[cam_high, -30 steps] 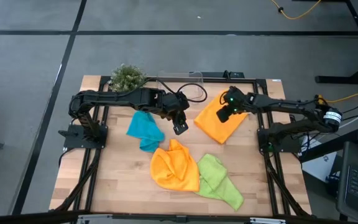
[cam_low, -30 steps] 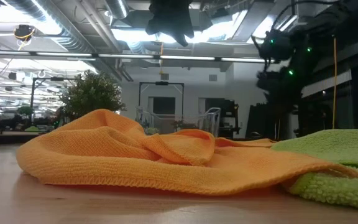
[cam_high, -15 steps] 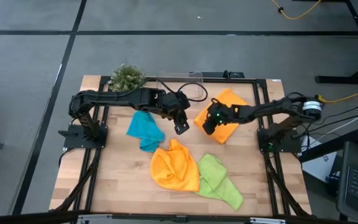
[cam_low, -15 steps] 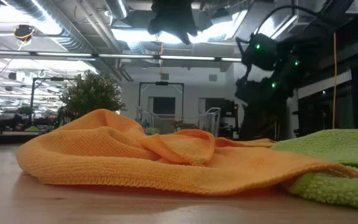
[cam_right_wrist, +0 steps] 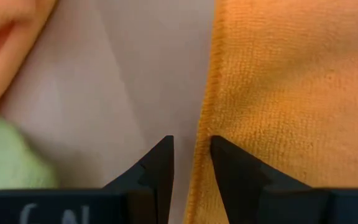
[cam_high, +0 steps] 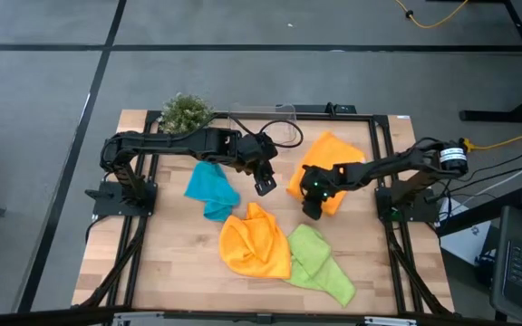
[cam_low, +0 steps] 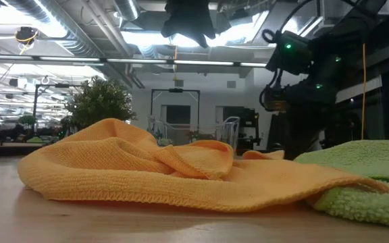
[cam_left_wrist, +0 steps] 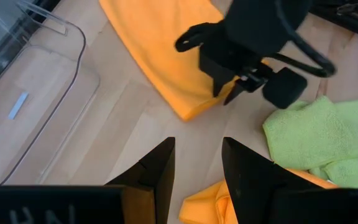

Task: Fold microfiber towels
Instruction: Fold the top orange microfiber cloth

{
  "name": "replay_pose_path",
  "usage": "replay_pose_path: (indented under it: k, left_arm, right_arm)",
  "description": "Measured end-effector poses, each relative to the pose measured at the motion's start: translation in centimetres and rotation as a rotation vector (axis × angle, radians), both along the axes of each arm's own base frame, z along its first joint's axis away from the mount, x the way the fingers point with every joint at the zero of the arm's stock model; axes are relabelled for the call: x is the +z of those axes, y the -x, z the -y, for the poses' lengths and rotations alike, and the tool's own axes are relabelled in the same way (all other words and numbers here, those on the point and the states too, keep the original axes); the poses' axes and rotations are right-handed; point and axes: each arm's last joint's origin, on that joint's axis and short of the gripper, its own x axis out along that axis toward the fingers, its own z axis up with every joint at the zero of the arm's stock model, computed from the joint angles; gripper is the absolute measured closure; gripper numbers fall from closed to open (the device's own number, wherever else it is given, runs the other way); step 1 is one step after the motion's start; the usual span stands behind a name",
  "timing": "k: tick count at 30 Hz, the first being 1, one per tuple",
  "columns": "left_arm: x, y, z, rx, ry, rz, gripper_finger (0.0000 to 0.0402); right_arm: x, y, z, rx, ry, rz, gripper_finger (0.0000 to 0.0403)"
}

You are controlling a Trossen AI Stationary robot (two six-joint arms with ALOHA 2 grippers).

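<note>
A folded orange towel [cam_high: 335, 158] lies flat at the far right. My right gripper [cam_high: 313, 208] points down at its near left corner and is slightly open. The towel's edge [cam_right_wrist: 202, 118] runs between the fingers. My left gripper [cam_high: 263, 186] hangs open and empty above the table's middle. It shows at the top of the low view [cam_low: 188, 20]. A crumpled orange towel [cam_high: 256, 240] and a lime green towel [cam_high: 320, 263] lie near the front. A teal towel [cam_high: 211, 188] lies bunched at the left. My right gripper comes from above with one finger [cam_right_wrist: 229, 168] over the folded orange towel and the other [cam_right_wrist: 157, 165] over bare table beside the towel's edge [cam_right_wrist: 204, 130]. I cannot tell whether the fingers touch the cloth. The towel lies flat on the table.
A small potted plant [cam_high: 185, 111] and a clear plastic tub [cam_high: 265, 122] stand along the far edge. Bare wood shows between the folded orange towel and the crumpled one [cam_left_wrist: 166, 124], and at the near left [cam_high: 161, 263].
My right gripper has moved from above the folded orange towel's middle toward the table's near edge and down, to the towel's near left corner. The folded orange towel has turned and shifted a little; the other towels lie where they were.
</note>
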Motion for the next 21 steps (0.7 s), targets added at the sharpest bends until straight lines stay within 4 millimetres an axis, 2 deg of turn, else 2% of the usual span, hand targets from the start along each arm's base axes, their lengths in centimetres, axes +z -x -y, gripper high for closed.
replay_pose_path:
  k: [7, 10, 13, 16, 21]
  left_arm:
    - [0.0, 0.0, 0.0, 0.0, 0.0, -0.002, 0.0277]
    - [0.0, 0.0, 0.0, -0.003, -0.001, -0.001, 0.0277]
    - [-0.1, -0.3, 0.2, -0.073, 0.011, 0.005, 0.0277]
    - [-0.4, -0.8, 0.6, -0.176, 0.024, 0.017, 0.0277]
    - [-1.3, -2.9, 1.0, -0.244, 0.018, 0.103, 0.0277]
  right_arm:
    - [0.8, 2.1, -1.9, 0.036, -0.05, -0.146, 0.0289]
    - [1.6, 2.7, -2.5, 0.018, -0.068, -0.139, 0.0289]
    - [4.0, 2.4, -2.9, -0.011, -0.05, -0.031, 0.0289]
    - [6.6, 2.9, -3.2, -0.035, 0.028, 0.02, 0.0289]
    - [10.8, 5.7, -3.1, -0.126, 0.137, -0.043, 0.0289]
